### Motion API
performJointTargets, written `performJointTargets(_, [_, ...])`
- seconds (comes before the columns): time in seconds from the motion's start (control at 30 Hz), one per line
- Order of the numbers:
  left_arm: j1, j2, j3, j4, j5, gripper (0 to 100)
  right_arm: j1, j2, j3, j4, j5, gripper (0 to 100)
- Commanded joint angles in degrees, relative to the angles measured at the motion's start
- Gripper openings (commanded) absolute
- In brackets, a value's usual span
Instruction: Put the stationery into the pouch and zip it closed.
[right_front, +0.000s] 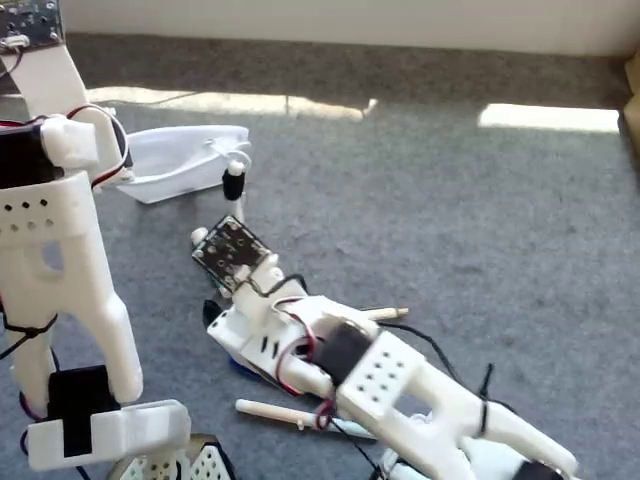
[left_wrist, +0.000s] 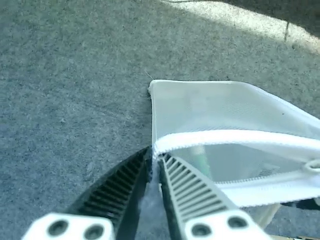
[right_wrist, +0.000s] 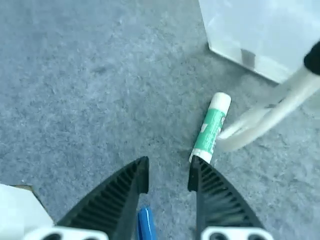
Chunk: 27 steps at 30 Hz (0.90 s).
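The translucent white pouch (right_front: 185, 160) lies on the grey carpet at the back left, its mouth open. My left gripper (left_wrist: 152, 161) is shut on the end of the pouch's zipper rim (left_wrist: 225, 137). A green and white glue stick (right_wrist: 211, 128) lies on the carpet just short of the pouch (right_wrist: 260, 30). My right gripper (right_wrist: 168, 176) hangs open over the carpet, one fingertip (right_wrist: 200, 167) at the glue stick's near end. A blue pen (right_wrist: 145, 225) lies under that gripper. Two pale sticks (right_front: 270, 410) (right_front: 385, 313) lie beside the right arm (right_front: 350, 360).
A white strap loop with a black part (right_front: 233, 185) hangs from the pouch, close to the glue stick. The left arm's white links (right_front: 60, 270) rise along the left edge. Open carpet stretches to the right and the back.
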Motion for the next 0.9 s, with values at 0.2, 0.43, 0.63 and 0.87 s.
performJointTargets(0.2, [-1.63, -1.10, -1.98, -0.26, 0.79, 1, 1.54, 16.84, -2.51, -13.41, 0.44, 12.3])
performJointTargets(0.43, [-1.63, -1.01, -1.98, -0.26, 0.79, 1, 3.03, 24.04, -4.26, -20.44, 0.44, 12.3])
performJointTargets(0.63, [-1.63, -1.01, -1.98, -0.26, 0.79, 1, 3.03, 32.66, -9.63, -20.44, 0.44, 12.3])
performJointTargets(0.87, [-1.63, -1.01, -1.10, -0.35, 0.79, 1, 5.41, 41.01, -15.34, -20.44, 0.44, 12.3])
